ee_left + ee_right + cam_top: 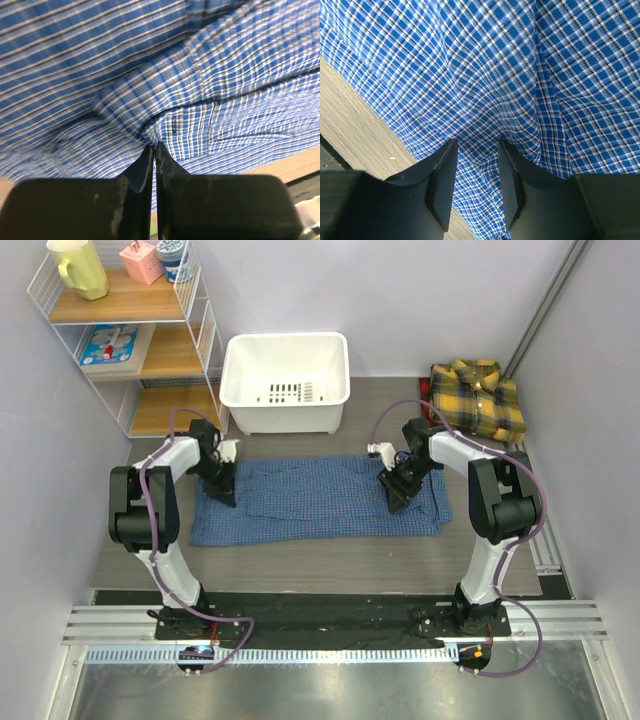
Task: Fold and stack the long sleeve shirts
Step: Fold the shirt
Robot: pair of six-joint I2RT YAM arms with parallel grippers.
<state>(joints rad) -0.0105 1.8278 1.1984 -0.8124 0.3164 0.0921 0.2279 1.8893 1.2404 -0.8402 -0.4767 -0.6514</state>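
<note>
Grey tabletop holds the blue shirt across its middle, and the yellow shirt at its far right corner. The left gripper pinches a blue fold tight, but the right gripper has its jaws apart around the cloth, so lifting now could pull the shirt crooked.
</note>
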